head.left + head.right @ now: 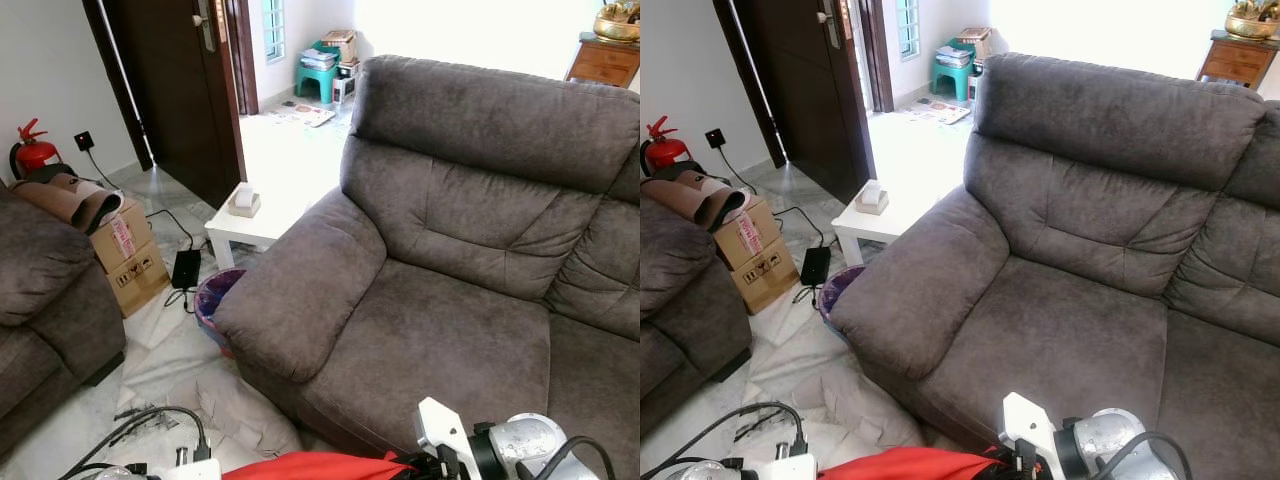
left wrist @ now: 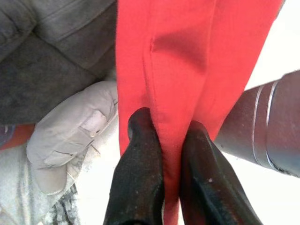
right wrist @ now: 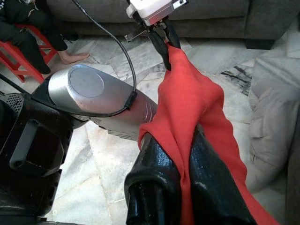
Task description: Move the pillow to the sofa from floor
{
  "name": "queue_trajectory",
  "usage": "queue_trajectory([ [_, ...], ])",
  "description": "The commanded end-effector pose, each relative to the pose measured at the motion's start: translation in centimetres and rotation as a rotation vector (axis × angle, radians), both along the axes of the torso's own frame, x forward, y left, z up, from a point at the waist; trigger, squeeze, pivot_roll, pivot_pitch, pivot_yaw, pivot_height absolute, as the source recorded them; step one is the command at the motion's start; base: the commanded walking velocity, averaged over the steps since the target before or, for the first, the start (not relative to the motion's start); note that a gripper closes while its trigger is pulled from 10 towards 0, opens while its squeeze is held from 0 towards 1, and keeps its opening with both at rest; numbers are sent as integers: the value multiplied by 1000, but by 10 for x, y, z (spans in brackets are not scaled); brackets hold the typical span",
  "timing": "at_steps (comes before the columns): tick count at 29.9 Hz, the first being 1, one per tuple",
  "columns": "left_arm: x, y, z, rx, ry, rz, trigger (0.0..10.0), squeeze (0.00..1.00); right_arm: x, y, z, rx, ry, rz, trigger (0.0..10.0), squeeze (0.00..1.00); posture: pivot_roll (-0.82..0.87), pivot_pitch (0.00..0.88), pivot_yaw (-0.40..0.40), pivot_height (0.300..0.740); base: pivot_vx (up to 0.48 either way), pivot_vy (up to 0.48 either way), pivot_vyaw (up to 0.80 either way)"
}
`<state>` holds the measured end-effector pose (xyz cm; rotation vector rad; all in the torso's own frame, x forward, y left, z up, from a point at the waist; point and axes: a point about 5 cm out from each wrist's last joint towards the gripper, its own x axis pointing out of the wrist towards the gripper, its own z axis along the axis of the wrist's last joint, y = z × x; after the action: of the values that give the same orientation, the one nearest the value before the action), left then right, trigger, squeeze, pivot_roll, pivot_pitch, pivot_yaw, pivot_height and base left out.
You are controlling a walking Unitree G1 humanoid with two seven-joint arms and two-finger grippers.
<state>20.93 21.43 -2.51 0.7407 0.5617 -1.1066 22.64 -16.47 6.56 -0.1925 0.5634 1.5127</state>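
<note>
A red cloth (image 1: pixel 310 466) hangs low in front of me, stretched between both grippers just short of the grey sofa's (image 1: pixel 440 330) front edge. In the left wrist view my left gripper (image 2: pixel 171 127) is shut on the red cloth (image 2: pixel 164 56), both black fingers pinching a fold. My right gripper (image 3: pixel 187 136) is shut on the other end of the cloth (image 3: pixel 192 98). That view also has the left gripper (image 3: pixel 166 47) clamping the far corner. The sofa's seat lies bare ahead and to the right, with its padded armrest (image 1: pixel 300 290) on the left.
A white side table (image 1: pixel 262 228) with a tissue box (image 1: pixel 243 200) stands beyond the armrest. A purple bin (image 1: pixel 215 295), cardboard boxes (image 1: pixel 130 255) and a second sofa (image 1: pixel 40 290) are at left. Cables (image 1: pixel 150 425) and a grey pillow lie on the floor. A person (image 3: pixel 28 23) sits behind.
</note>
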Motion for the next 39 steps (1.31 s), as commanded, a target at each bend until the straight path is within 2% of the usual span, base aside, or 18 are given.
queue_trajectory([
  [1, -1, 2, 0, -13, 9, 21, 0, 0, 7, 7, 14, 71, -69, 19, 10000, 0, -27, 16, 10, 740, 0, 0, 0],
  [13, -3, 5, 1, -40, 26, 36, 0, 0, 7, 8, 12, 76, -69, 12, 10000, 0, -24, 17, 14, 740, 0, 0, 0],
  [17, -1, 7, 3, -72, 28, 78, 0, 0, 9, 8, 10, 74, -81, -10, 10000, 0, -23, 17, 16, 740, 0, 0, 0],
  [18, 7, 8, 9, -144, -1, 173, 0, 0, 14, 9, 9, 77, -120, -60, 10000, 0, -20, 18, 16, 740, 0, 0, 0],
  [19, 7, 8, 9, -144, -1, 173, 0, 0, 14, 9, 9, 77, -120, -60, 10000, 0, -20, 18, 16, 740, 0, 0, 0],
  [21, 32, 8, 25, -273, -145, 394, 0, 0, 27, 9, 5, 67, -208, -215, 10000, 0, -15, 21, 8, 740, 0, 0, 0],
  [23, 47, 10, 36, -362, -230, 541, 0, 0, 36, 9, 2, 71, -257, -351, 10000, 0, -13, 21, 6, 740, 0, 0, 0],
  [24, 60, 10, 47, -419, -321, 651, 10000, 0, 39, 6, -2, 87, -280, -462, 10000, 0, -11, 24, 4, 740, 0, 0, 0],
  [25, 60, 10, 47, -419, -321, 651, 10000, 0, 39, 6, -2, 87, -280, -462, 10000, 0, -11, 24, 4, 740, 0, 0, 0],
  [26, 69, 6, 58, -509, -384, 740, 10000, 0, 43, 2, -8, 89, -292, -609, 10000, 0, -11, 25, 4, 740, 0, 0, 0],
  [27, 73, 3, 63, -558, -413, 780, 10000, 0, 44, -1, -11, 101, -282, -694, 10000, 0, -12, 25, 6, 740, 0, 0, 0],
  [30, 80, -4, 74, -666, -467, 852, 10000, 0, 45, -5, -14, 151, -278, -854, 10000, 0, -13, 23, 9, 740, 0, 0, 0],
  [33, 81, -7, 77, -697, -481, 880, 10000, 0, 46, -6, -14, 158, -295, -912, 10000, 0, -16, 23, 10, 740, 0, 0, 0],
  [35, 85, -24, 88, -768, -544, 907, 10000, 0, 48, -13, -20, 152, -301, -1111, 10000, 0, -17, 16, 10, 740, 0, 0, 0],
  [36, 85, -24, 88, -768, -544, 907, 10000, 0, 48, -13, -20, 152, -301, -1111, 10000, 0, -17, 16, 10, 740, 0, 0, 0],
  [37, 85, -37, 93, -789, -569, 900, 10000, 0, 49, -16, -24, 147, -308, -1219, 10000, 0, -12, 11, 8, 740, 0, 0, 0],
  [39, 85, -40, 93, -790, -570, 906, 10000, 0, 51, -17, -23, 165, -305, -1264, 10000, 0, -10, 4, 7, 740, 0, 0, -400],
])
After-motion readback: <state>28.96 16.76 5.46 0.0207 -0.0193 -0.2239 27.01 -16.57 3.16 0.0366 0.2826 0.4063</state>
